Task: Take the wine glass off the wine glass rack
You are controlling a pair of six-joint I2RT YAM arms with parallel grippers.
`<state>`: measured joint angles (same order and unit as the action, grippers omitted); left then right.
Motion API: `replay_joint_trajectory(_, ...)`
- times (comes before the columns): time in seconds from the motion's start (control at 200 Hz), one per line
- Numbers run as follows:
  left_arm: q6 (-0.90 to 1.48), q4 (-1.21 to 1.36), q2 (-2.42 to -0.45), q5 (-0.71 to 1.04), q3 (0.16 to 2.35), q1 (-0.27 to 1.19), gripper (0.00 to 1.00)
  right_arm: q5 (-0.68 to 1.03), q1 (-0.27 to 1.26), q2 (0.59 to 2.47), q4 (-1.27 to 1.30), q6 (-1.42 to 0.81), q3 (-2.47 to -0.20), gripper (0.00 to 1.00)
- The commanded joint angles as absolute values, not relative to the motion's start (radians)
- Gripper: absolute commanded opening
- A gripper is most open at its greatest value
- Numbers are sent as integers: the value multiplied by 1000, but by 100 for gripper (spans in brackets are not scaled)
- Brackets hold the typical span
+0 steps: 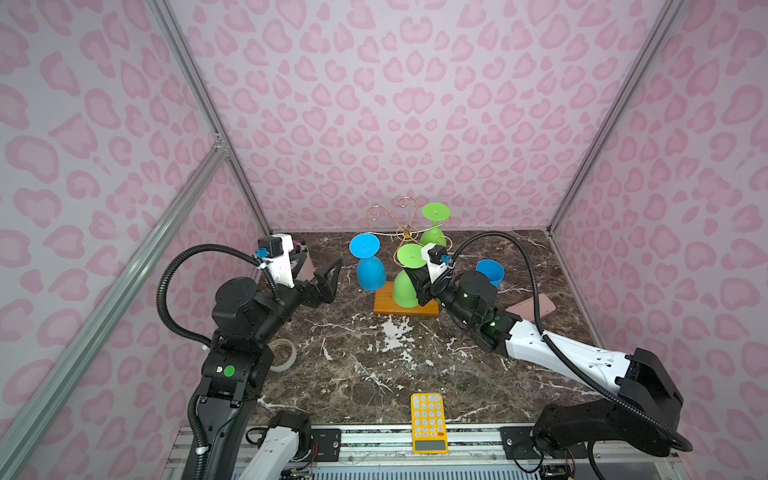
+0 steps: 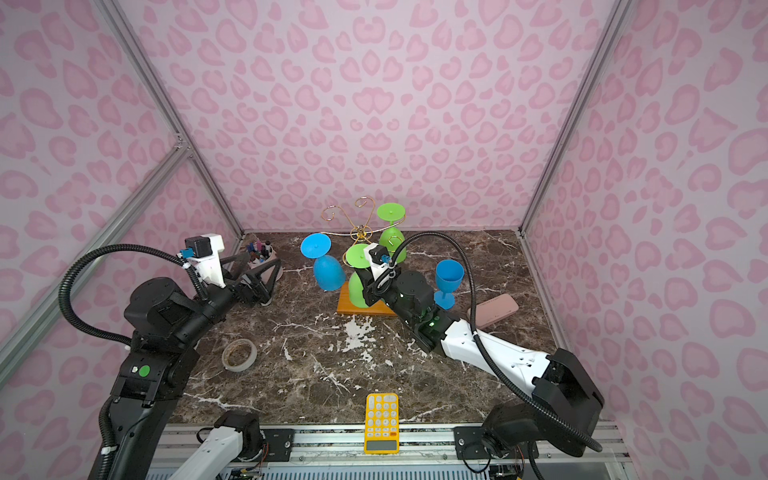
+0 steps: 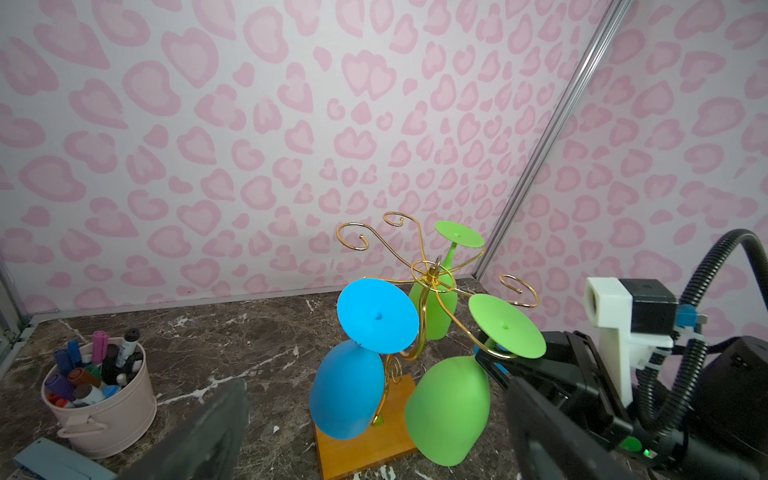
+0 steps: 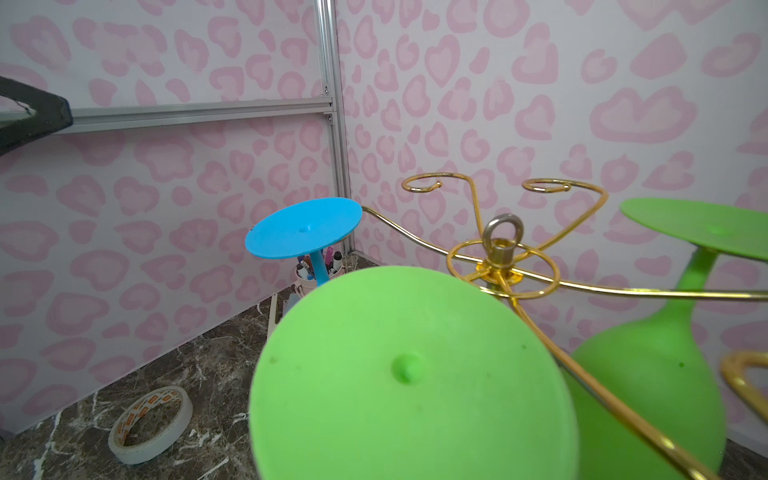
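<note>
Near green wine glass (image 3: 449, 409) hangs bowl-down from a scroll arm on the robot side of the wine glass rack (image 4: 498, 273), its foot resting on the wire and its bowl over the rack's wooden base (image 1: 383, 306). Right tool (image 3: 489, 356) sits at the stem just under the foot; it is mostly closed and still closing; cannot tell whether it actually pinches the stem. Left tool (image 1: 330, 276) hangs wide open, holding nothing, well to the left of the rack. Risks, as judged: a straight upward pull would catch the foot in the curl and lift or tip the light rack; a slack pinch on the thin stem would let the glass swing into the blue glass (image 3: 347, 390) hanging just beside it, on the rack's left. Likely way out is along the arm, away from the hub toward the robot, where the bench (image 1: 374, 374) lies open. Right of the rack a standing blue glass (image 2: 449, 276) crowds the right arm's wrist; the far green glass (image 1: 434, 237) hangs behind the hub
</note>
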<state>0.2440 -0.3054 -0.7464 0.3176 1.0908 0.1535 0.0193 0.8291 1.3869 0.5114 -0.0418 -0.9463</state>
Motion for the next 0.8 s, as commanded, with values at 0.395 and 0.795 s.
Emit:
replay_joint_trajectory(0.395, 234, -307, -745, 321, 1100, 153, 97, 2, 835, 1386, 535, -28, -934, 8)
replay_joint_trajectory(0.795, 230, -309, -742, 318, 1100, 153, 97, 27, 853, 1396, 523, 6, -953, 1)
